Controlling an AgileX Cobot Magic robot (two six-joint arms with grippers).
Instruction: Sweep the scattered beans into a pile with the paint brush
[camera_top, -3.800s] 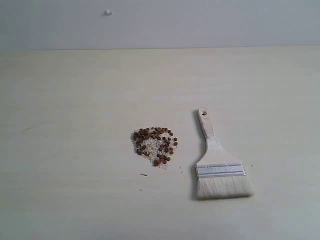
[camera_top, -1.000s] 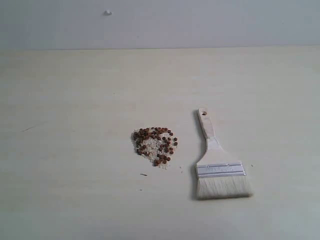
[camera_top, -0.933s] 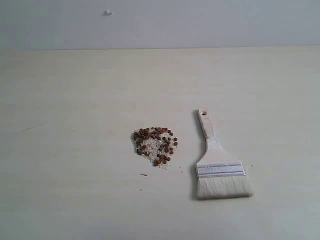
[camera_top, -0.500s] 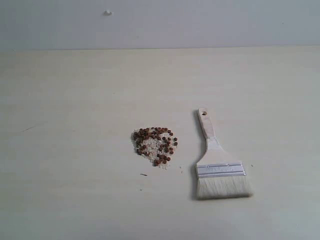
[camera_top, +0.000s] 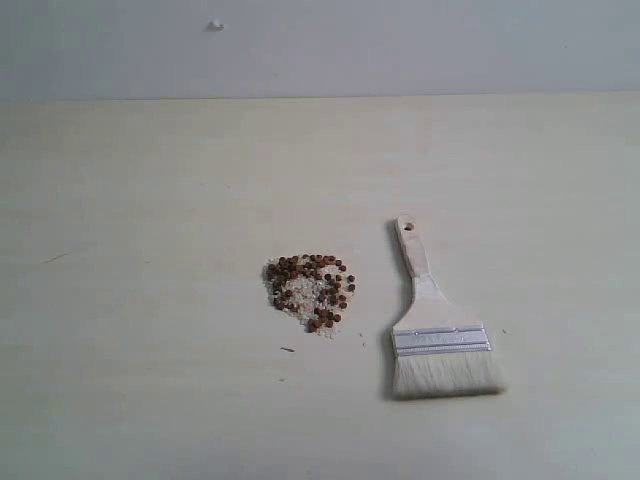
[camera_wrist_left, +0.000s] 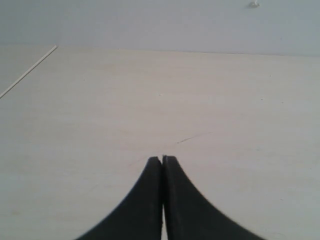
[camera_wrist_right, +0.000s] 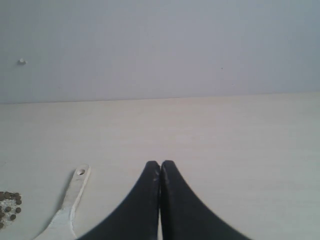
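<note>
The beans (camera_top: 309, 290) lie in one compact reddish-brown heap mixed with whitish crumbs at the table's middle; its edge shows in the right wrist view as beans (camera_wrist_right: 9, 205). The paint brush (camera_top: 433, 322) lies flat to their right, handle pointing away, bristles (camera_top: 446, 375) toward the front; its handle end with the hole shows as paint brush (camera_wrist_right: 70, 200). Neither arm appears in the exterior view. My left gripper (camera_wrist_left: 162, 159) is shut with nothing in it, over bare table. My right gripper (camera_wrist_right: 160, 163) is shut and empty.
A pale wooden table (camera_top: 150, 200) meets a grey wall at the back. A lone white speck (camera_top: 216, 25) sits on the wall. A few stray specks (camera_top: 287, 350) lie in front of the heap. A table edge line (camera_wrist_left: 27, 71) shows in the left wrist view.
</note>
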